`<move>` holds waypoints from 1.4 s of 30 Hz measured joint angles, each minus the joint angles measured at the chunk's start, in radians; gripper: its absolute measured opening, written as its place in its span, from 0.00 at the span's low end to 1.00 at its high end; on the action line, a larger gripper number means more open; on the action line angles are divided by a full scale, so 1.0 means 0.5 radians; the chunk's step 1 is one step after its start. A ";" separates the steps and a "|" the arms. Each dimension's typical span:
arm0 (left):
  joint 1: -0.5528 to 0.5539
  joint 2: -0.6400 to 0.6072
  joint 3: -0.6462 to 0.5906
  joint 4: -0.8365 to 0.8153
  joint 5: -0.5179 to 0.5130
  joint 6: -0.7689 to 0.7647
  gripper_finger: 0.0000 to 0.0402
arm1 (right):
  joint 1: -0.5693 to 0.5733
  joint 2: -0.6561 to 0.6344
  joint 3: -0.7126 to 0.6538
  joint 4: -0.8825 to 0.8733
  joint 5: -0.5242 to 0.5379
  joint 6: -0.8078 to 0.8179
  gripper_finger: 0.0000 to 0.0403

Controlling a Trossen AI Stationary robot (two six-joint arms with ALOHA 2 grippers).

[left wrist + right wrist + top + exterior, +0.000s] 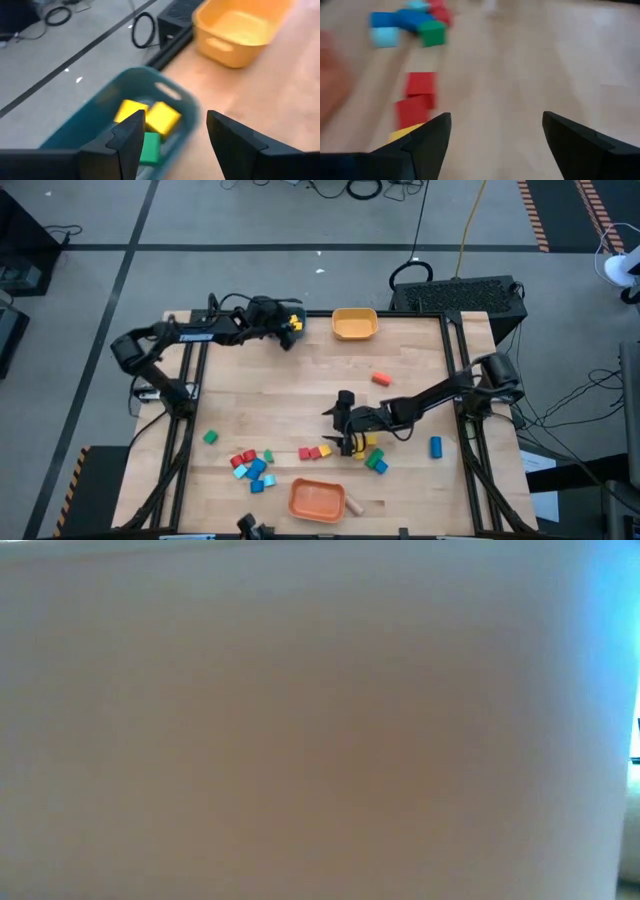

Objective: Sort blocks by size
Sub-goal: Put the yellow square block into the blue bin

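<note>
My left gripper (pixel 288 332) is open at the table's far edge, above a teal bowl (pixel 100 115) that holds two yellow blocks (pixel 147 116) and a green block (pixel 149 147). My right gripper (pixel 347 445) is open, low over the near middle of the table. Two red blocks (pixel 417 95) and a yellow block (pixel 405 132) lie on the table just beside it. More blocks lie on the table: a red, blue and light blue cluster (pixel 252 465), a green block (pixel 210 437), an orange block (pixel 380 379), a blue block (pixel 436 446), and a plain wood piece (pixel 354 504).
A yellow bowl (pixel 354 324) stands at the far edge, right of the teal bowl. An orange bowl (pixel 318 499) stands at the near edge. Green, blue and yellow blocks (pixel 375 462) lie right of my right gripper. The low view is blocked by something pale close to the lens.
</note>
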 joint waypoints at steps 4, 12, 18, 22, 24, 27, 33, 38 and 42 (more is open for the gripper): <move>-0.176 -0.168 0.000 -0.178 0.002 0.007 0.53 | 0.003 -0.032 0.001 -0.077 -0.278 0.002 0.74; -0.626 -0.275 0.000 -0.348 0.005 -0.014 0.53 | 0.015 0.107 0.000 -0.091 -0.362 0.000 0.74; -0.898 -0.242 -0.001 -0.364 -0.011 -0.061 0.53 | 0.015 0.148 0.000 -0.050 -0.473 -0.002 0.74; -1.041 -0.219 0.000 -0.332 -0.047 -0.107 0.53 | 0.016 0.147 0.000 -0.041 -0.515 -0.016 0.74; -1.100 -0.204 0.000 -0.289 -0.098 -0.124 0.53 | 0.020 0.147 0.000 -0.042 -0.518 -0.016 0.74; -1.174 -0.188 -0.001 -0.308 -0.133 -0.187 0.53 | 0.037 0.148 0.000 -0.026 -0.516 -0.015 0.74; -1.318 -0.136 0.000 -0.292 -0.185 -0.262 0.53 | 0.064 0.257 0.000 0.120 -0.518 0.046 0.74; -1.418 -0.047 0.000 -0.263 -0.222 -0.325 0.53 | 0.052 0.299 -0.001 0.166 -0.495 0.088 0.74; -1.482 0.032 0.000 -0.190 -0.246 -0.325 0.53 | 0.043 0.300 -0.001 0.203 -0.495 0.096 0.74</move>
